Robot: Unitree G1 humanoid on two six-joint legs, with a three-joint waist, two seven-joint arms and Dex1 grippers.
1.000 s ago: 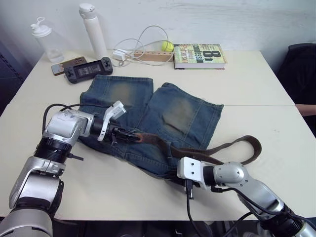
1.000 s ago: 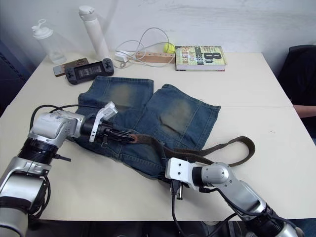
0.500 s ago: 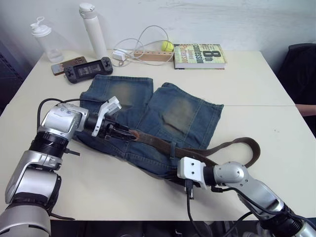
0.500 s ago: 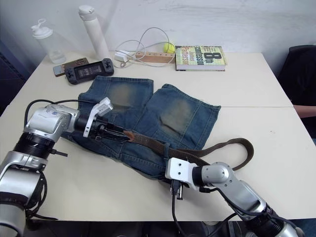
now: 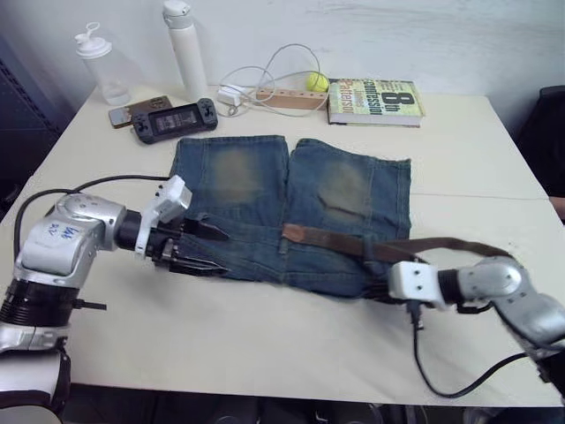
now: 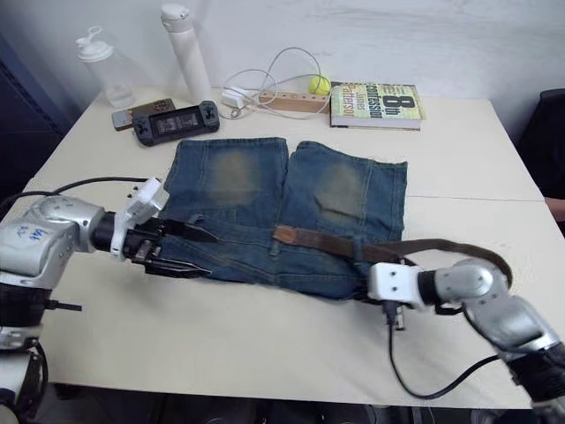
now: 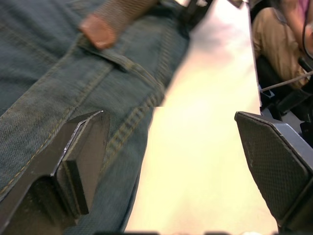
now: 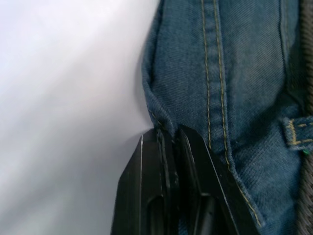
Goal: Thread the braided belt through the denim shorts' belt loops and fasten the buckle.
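Since a second ago our left gripper (image 5: 196,248) has let go of the belt's tan tip and drawn back toward our left; its fingers now stand spread at the left end of the waistband, one over the denim and one over bare table (image 5: 265,336), holding nothing. The denim shorts (image 5: 291,208) also lie flatter and squarer to us than before, though the head camera has shifted too, so part of that change is only the view.

Moving right, the braided belt (image 5: 353,246) lies along the waistband with its long axis running left to right. Its tan leather tip (image 5: 294,233) rests on the denim near the middle of the waist, well apart from the open left fingers and to their right. One belt loop (image 8: 296,131) shows beside the strap in the right wrist view. From the tip the strap runs rightward across the right half of the waistband and past the shorts' edge, arching over our right arm. We cannot make out the buckle.

At the right end, our right gripper (image 8: 168,142) has its fingers pressed together on the waistband's corner fold, pinning the shorts.

We judge the left arm is the nearer one to the tip: it would need to reach rightward along the belt's axis to regrip the tip and draw it on toward the left-hand loops.
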